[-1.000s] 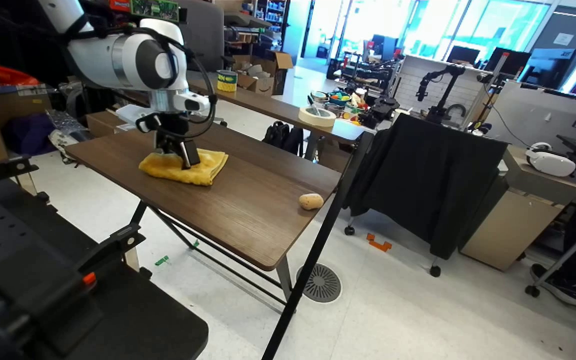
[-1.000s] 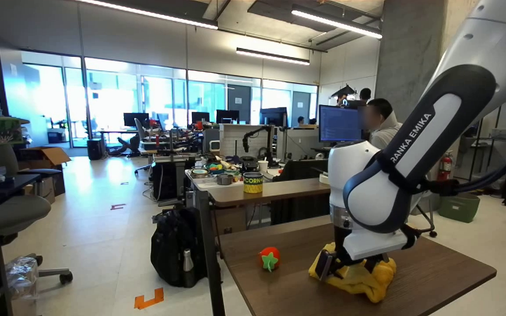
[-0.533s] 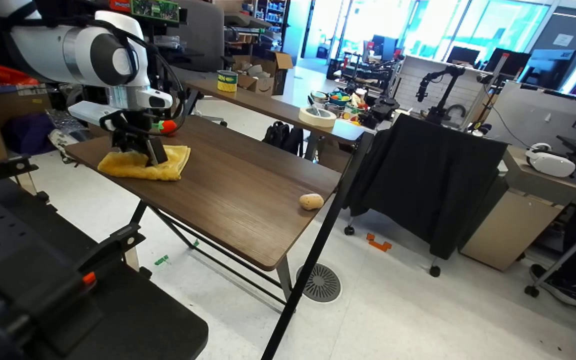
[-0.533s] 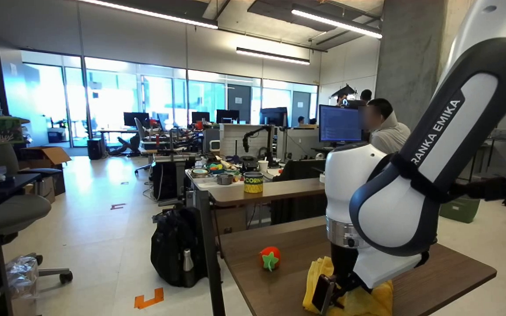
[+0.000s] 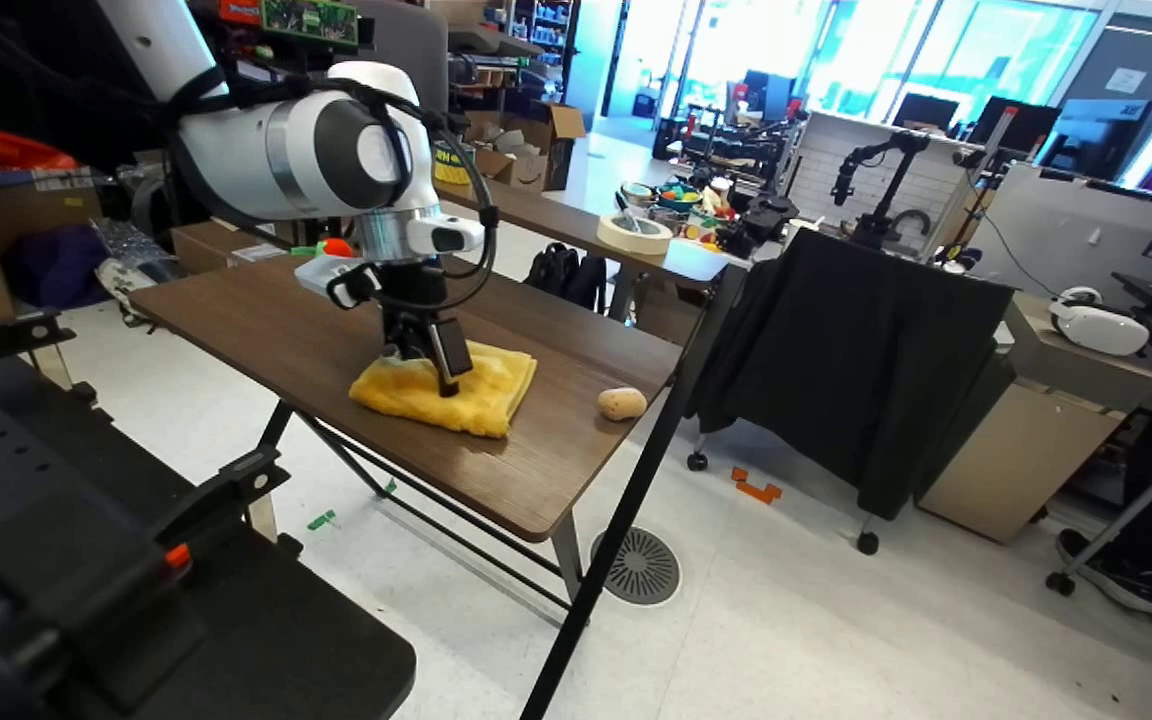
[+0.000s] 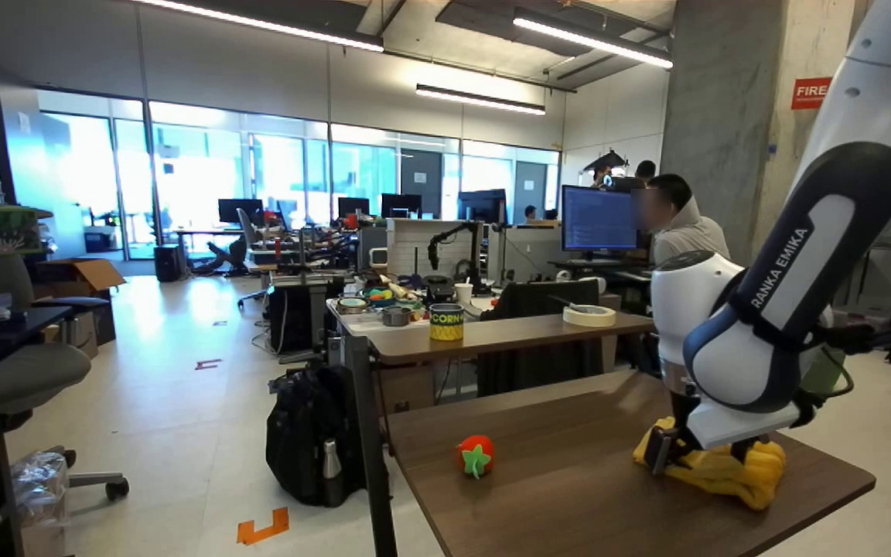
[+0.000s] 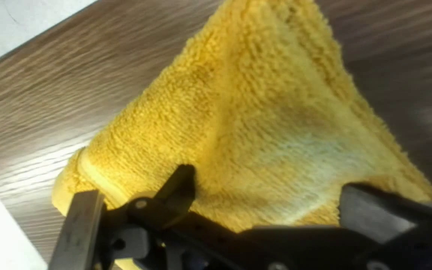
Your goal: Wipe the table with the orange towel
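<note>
As we look across the brown table (image 5: 276,310), the biggest thing in play, we call it: this looks like the wiping itself, though how much is done we can't say. Over it bends the white arm (image 5: 341,150), wrist pointed down, we'd say to put some weight into the job! Underneath, the towel (image 5: 486,395), more yellow than orange to us, lies on the surface toward a long edge, folded, we guess, for a thicker pad. And the gripper (image 7: 266,183): fingers (image 7: 180,187) spread wide, bearing on the towel rather than visibly pinching it, so on a quick turn we'd fear a slip. A red toy (image 6: 476,456) sits near one short edge, a potato (image 5: 622,403) by the opposite one, near a corner, which leaves a long run between them for strokes, we reckon.

Only the wrist view gives us that finger gap plainly, plus a pale patch (image 7: 313,157) on the towel, glare or wear, we can't tell. We get the toy in both exterior views, once partly behind the arm; the potato reaches us from just a single exterior view.
</note>
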{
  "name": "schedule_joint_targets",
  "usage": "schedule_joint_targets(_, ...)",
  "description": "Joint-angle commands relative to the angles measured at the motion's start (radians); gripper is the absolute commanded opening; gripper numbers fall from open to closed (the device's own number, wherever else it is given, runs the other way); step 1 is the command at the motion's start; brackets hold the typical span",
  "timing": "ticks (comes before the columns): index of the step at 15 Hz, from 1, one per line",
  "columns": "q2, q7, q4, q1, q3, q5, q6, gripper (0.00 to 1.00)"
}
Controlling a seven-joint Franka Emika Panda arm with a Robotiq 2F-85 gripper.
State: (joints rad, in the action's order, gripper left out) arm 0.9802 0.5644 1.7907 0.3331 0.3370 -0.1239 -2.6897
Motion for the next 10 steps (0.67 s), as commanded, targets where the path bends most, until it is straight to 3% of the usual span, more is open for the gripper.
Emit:
schedule_joint_targets(1,0.138,0.082,-0.079,-0.051,0.077,0.019,0.016,1.0)
schedule_joint_targets(4,0.137,0.157,-0.122,-0.058,0.091,0.03,0.135,1.0)
schedule_joint_targets(7,0.056,0.087,-0.083,-0.08,0.001,0.005,0.165,1.0)
schedule_joint_targets(10,0.004,0.039,-0.035,-0.044,-0.091,-0.001,0.142,1.0)
